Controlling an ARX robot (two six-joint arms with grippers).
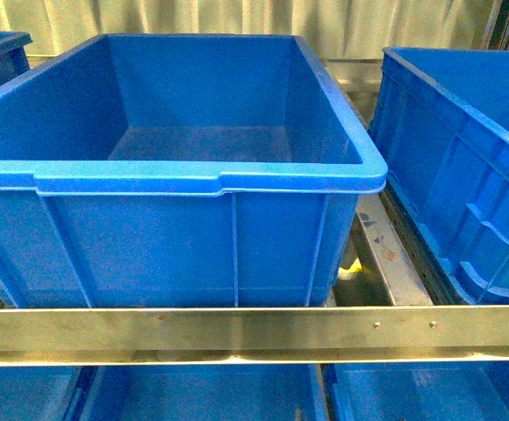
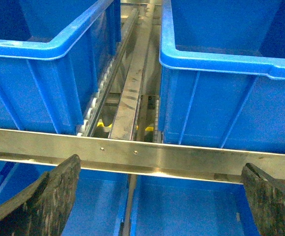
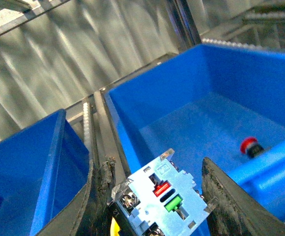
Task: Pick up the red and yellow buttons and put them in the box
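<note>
Right wrist view: the right gripper (image 3: 152, 196) has its two dark fingers (image 3: 226, 201) pinching a push-button switch (image 3: 157, 201) between them. The switch's pale contact block faces the camera, with screw terminals at its corners, one red and one green insert and a black slot between; a sliver of yellow shows under the block at the frame edge. A small printed label on the block is too small to read. Beyond the jaws, past the rim of the blue crate (image 3: 191, 113), a red button (image 3: 250, 146) lies on the crate floor near the wall; the floor around it is bare. A metal roller rail (image 3: 89, 128) separates this crate from a neighbouring blue crate (image 3: 29, 167).

Left wrist view: the left gripper (image 2: 155, 196) has its jaws spread wide with nothing between them; one black finger (image 2: 39, 201) shows at each lower corner. Ahead of the jaws a steel crossbar (image 2: 147, 155) runs across, and beyond it a narrow gap with a steel rail (image 2: 132, 93) lies between two blue crates.

Front view: a large blue box (image 1: 211, 180) sits behind a steel bar (image 1: 254, 331), its interior open and unobstructed; another crate (image 1: 465, 158) stands just beside it. Neither arm is in view. No legible writing appears.
</note>
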